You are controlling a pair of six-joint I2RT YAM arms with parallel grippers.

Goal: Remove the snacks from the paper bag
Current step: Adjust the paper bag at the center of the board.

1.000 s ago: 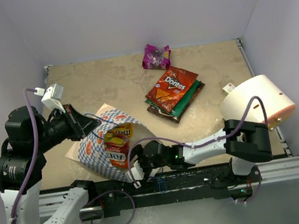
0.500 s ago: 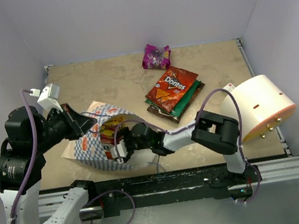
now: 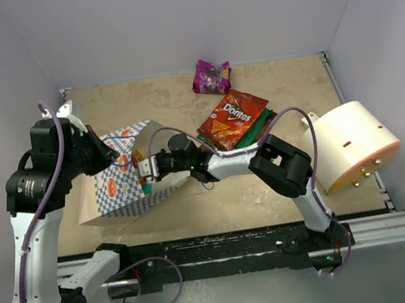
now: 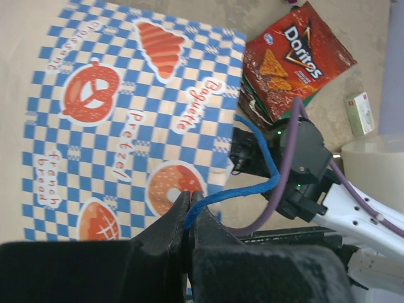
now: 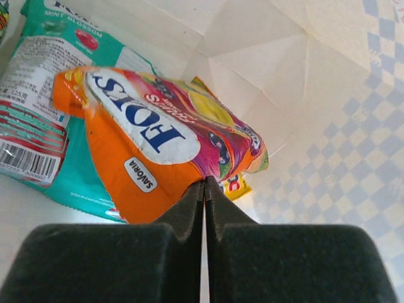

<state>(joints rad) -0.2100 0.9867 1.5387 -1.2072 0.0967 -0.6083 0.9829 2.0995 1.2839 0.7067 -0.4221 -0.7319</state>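
Table (image 3: 141, 99): paper bag (image 3: 120, 188) sideways, mouth rightward; right gripper (image 5: 204, 184) pinches orange packet (image 5: 136, 158), left gripper (image 4: 187, 209) clamps handle (image 4: 255, 188).

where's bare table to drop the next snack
Bare: back left, between the bag and purple packet; back right, between the Doritos stack and cylinder; near edge, right of the bag. Crowded: the middle, where the right gripper holds an orange packet inside the bag.

— What's written on the paper bag (image 4: 126, 95)?
— "Baguette", "Pretzel", "Croissant" and "French bread", in orange between the blue checks.
— And on the packets?
— "Doritos" on the red-orange packet (image 4: 297, 63). Inside the bag, "FOX'S" is on the orange packet (image 5: 126, 170) and "MINT BLOSSOM" on the teal packet (image 5: 38, 82).
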